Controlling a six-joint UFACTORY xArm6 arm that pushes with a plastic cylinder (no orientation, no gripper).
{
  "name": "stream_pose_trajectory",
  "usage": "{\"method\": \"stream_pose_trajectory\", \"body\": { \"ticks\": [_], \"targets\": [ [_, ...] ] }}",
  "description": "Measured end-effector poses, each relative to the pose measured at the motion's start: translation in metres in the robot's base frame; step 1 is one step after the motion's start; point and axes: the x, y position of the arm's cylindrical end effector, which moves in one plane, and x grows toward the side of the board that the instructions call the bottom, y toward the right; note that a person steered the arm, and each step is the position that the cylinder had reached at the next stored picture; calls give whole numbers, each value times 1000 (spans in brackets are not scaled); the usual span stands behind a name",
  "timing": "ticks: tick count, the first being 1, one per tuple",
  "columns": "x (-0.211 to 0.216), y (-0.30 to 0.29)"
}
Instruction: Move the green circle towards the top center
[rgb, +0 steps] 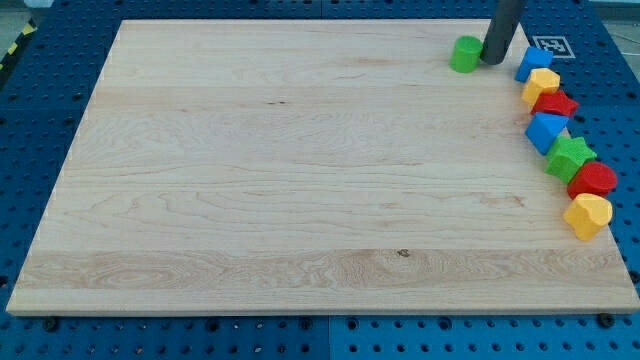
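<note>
The green circle (465, 54) is a short green cylinder near the board's top edge, right of centre. My tip (493, 61) stands just to its right, touching or almost touching its side. The dark rod rises from there out of the view's top.
Along the right edge of the wooden board (280, 170) runs a curved row of blocks: a blue block (533, 63), a yellow block (542, 85), a red star (554, 105), a blue block (546, 131), a green star (570, 156), a red block (592, 180), a yellow heart (588, 215).
</note>
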Motion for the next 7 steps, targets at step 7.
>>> {"method": "stream_pose_trajectory", "body": {
  "ticks": [7],
  "targets": [
    [-2, -60]
  ]
}}
